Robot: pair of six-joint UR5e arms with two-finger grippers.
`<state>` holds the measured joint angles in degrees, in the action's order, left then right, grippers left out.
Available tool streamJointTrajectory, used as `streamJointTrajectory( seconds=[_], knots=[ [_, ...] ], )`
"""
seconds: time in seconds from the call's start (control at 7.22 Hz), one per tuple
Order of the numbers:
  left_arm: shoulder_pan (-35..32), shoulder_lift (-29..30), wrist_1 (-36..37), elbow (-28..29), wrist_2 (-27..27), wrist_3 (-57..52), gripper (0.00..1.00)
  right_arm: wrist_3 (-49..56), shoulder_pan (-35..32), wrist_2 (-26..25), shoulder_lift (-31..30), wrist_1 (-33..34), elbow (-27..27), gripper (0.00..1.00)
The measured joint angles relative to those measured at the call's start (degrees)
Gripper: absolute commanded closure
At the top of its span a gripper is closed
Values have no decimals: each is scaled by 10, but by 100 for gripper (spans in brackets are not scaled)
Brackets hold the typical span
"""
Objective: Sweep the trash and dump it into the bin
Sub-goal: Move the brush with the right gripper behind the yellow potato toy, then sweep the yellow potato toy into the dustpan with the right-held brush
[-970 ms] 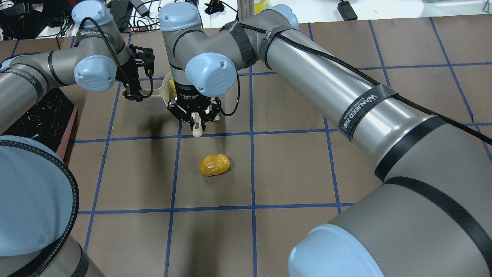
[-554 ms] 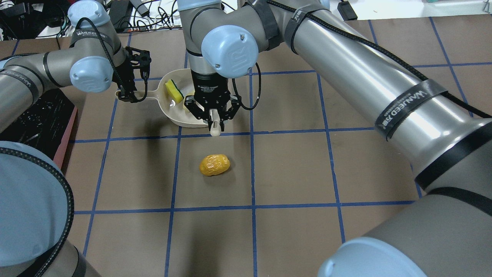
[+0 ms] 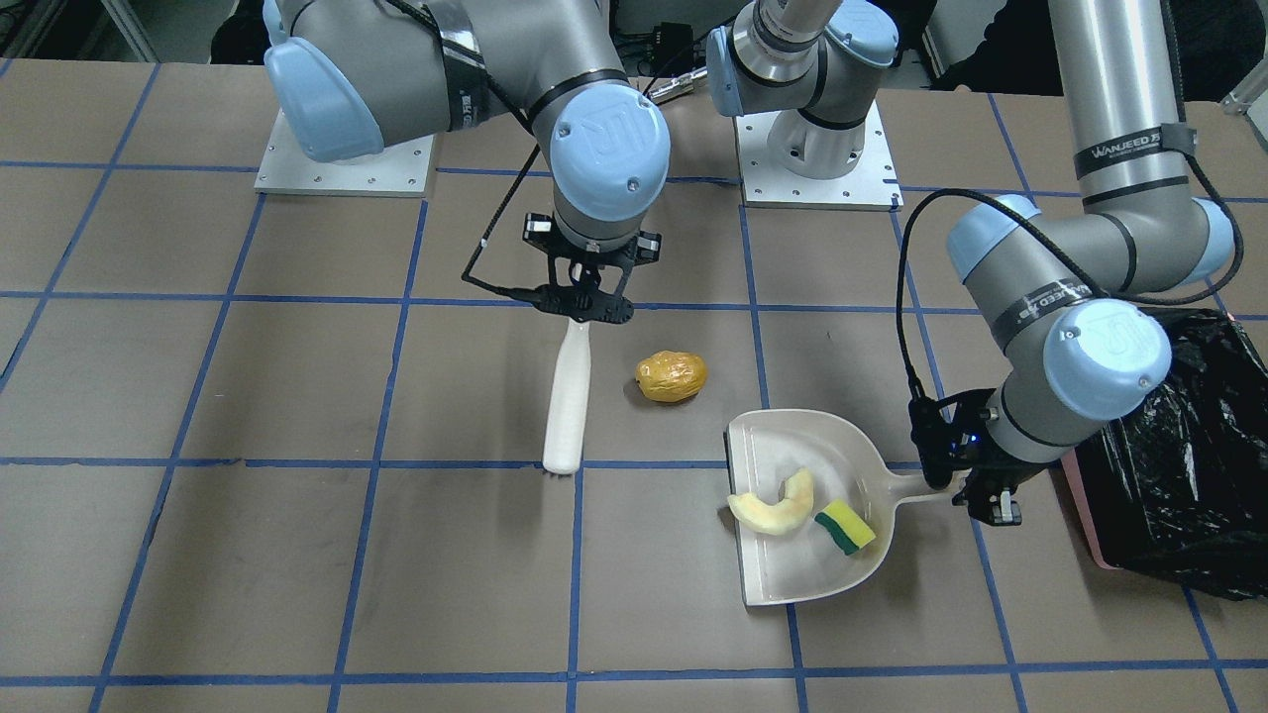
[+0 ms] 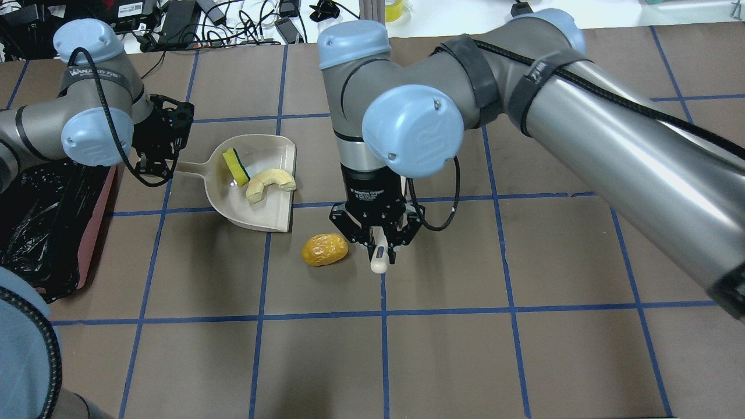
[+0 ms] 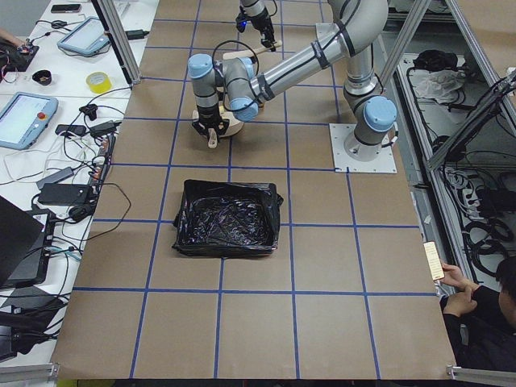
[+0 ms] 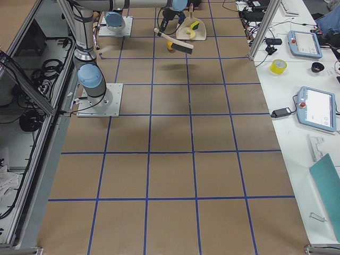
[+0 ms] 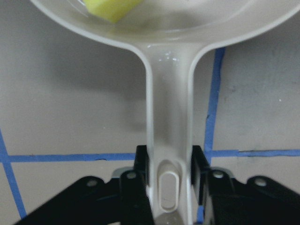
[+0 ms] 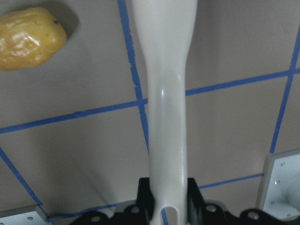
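Find right gripper [image 4: 378, 247] clenched on the handle end of the brush [image 3: 567, 396], with the brush head lying alongside the potato-like lump [image 3: 672, 377] on the side away from the dustpan [image 3: 792, 579]. Judge this as a set-up for pushing the lump sideways toward the pan. Find left gripper [image 7: 169, 171] clamped on the dustpan handle, with the pan's open mouth turned toward the lump, presumably to act as a steady catch. Count sponge [image 3: 844, 527] and squash slice [image 3: 773, 507] side by side inside the pan. Count the lump alone on the table [image 3: 198, 555], clear of the pan lip, so put the sweep at two of three done and the dump not yet begun. Locate bin [image 3: 1088, 515] just beside the left gripper, beyond the pan handle, likely so that a short swing serves for tipping. From the wrist views, confirm both grips, with dark fingers pressed against either side of each pale handle; cannot read the left grip from overhead, as the wrist covers it. From the right side view alone, make out the dark bristles and a slanted brush; from the front, only its pale back. From the left side view alone, get the whole bin with its black liner spread open. Cannot tell whether the bristles touch the table.
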<state>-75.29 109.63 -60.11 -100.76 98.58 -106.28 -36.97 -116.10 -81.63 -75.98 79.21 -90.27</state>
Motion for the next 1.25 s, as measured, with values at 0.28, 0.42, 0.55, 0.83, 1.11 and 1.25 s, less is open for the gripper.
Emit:
streamJointTrajectory(
  seconds=[0.28, 0.42, 0.55, 0.83, 1.11, 1.25],
  knots=[
    [10, -52, 59, -92, 29, -20, 100, -101, -22, 38, -56, 22, -93, 100],
    [10, -73, 102, -140, 40, -21, 100, -149, -47, 73, -56, 40, -111, 100],
    [9, -91, 126, -170, 46, -20, 100, -186, -74, 94, -40, 74, -117, 100],
    [6, -126, 137, -212, 49, -15, 100, -209, -117, 100, 27, 180, -109, 100],
    [4, -149, 138, -234, 50, -9, 100, -192, -139, 103, 93, 266, -53, 100],
    [3, -154, 138, -237, 50, -7, 100, -181, -150, 105, 128, 294, -8, 100]
  ],
)
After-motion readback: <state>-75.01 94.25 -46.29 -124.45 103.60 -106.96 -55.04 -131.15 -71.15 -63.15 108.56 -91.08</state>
